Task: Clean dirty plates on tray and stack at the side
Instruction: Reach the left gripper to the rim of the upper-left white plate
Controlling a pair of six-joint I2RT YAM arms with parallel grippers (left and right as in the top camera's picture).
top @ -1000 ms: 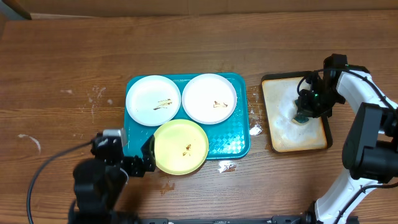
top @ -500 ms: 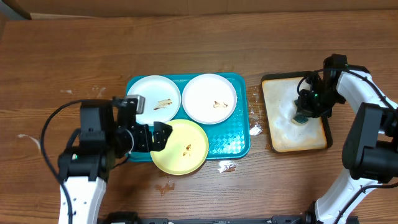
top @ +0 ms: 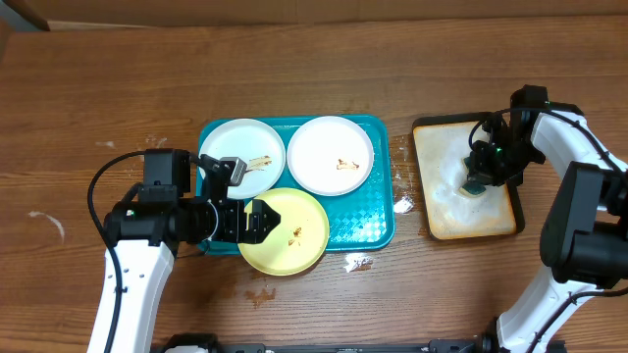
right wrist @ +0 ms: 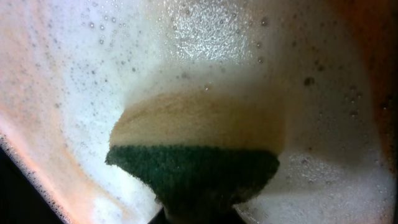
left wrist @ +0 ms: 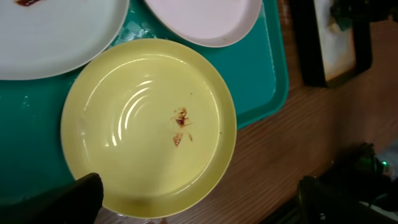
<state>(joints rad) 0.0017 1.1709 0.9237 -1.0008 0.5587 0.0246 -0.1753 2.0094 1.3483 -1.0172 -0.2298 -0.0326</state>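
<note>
The teal tray holds three plates: a white plate at back left, a white plate at back right, and a yellow-green plate in front, overhanging the tray's front rim. Each has a small dark smear. My left gripper is open and empty over the yellow-green plate's left edge. In the left wrist view the yellow-green plate fills the middle, its near rim between my spread fingers. My right gripper is shut on the green sponge, pressed into foam.
The dark-rimmed beige tray with white foam stands right of the teal tray and shows in the left wrist view. Water drops and scraps lie on the wood near the teal tray's right and front edges.
My left arm has come lower and to the right and brought its open gripper over the yellow-green plate's left side. The right arm and the sponge have not moved.
</note>
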